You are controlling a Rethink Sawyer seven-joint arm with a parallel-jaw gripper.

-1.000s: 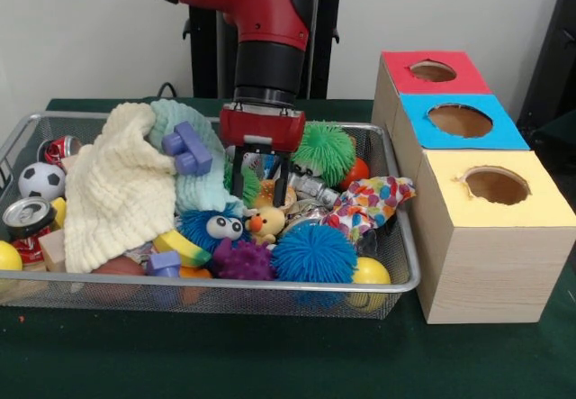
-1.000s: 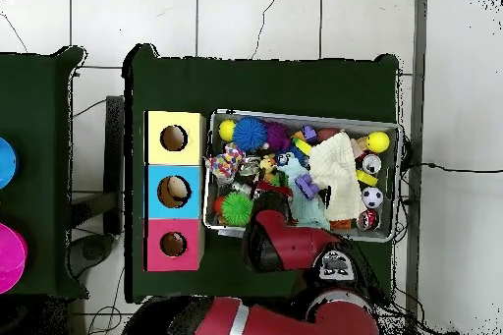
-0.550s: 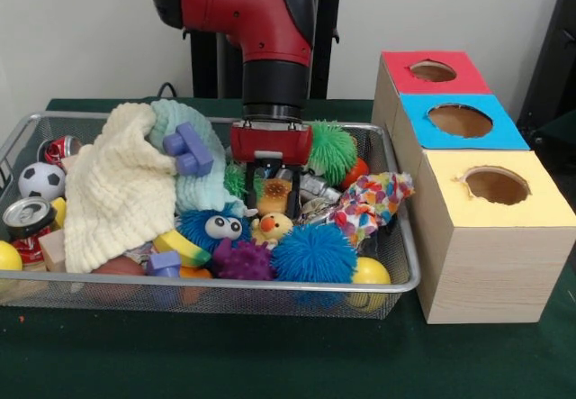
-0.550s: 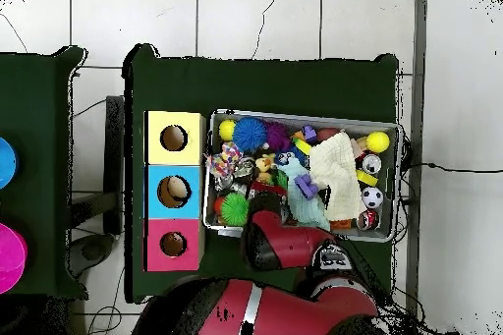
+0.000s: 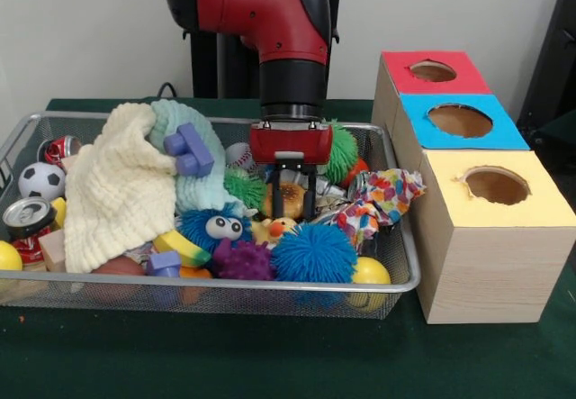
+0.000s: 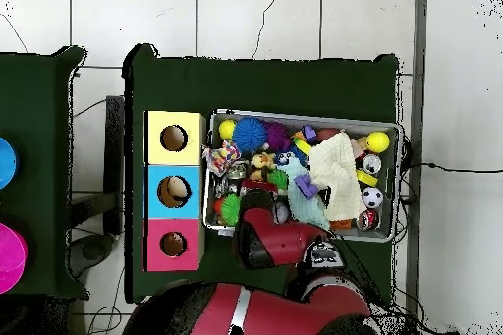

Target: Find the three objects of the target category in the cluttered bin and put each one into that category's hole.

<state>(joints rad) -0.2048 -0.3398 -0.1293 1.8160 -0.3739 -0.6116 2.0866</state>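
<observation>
Claw (image 5: 292, 203) open at round tan bun-like toy (image 5: 290, 198), above wire-mesh bin (image 5: 270, 286) w/ spiky rubbery balls.

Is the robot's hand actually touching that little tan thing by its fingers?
Can't tell. In the front view the hand has one black finger in front of the tan object, which shows on both sides of that finger.

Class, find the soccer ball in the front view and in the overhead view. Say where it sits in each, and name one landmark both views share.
Front view: the soccer ball lies at the bin's left end, beside the cream cloth.
Overhead view: it lies at the bin's right end, again beside the cloth.
Shared landmark: the yellow-topped box, at the opposite end of the bin from the ball in both views.
</observation>
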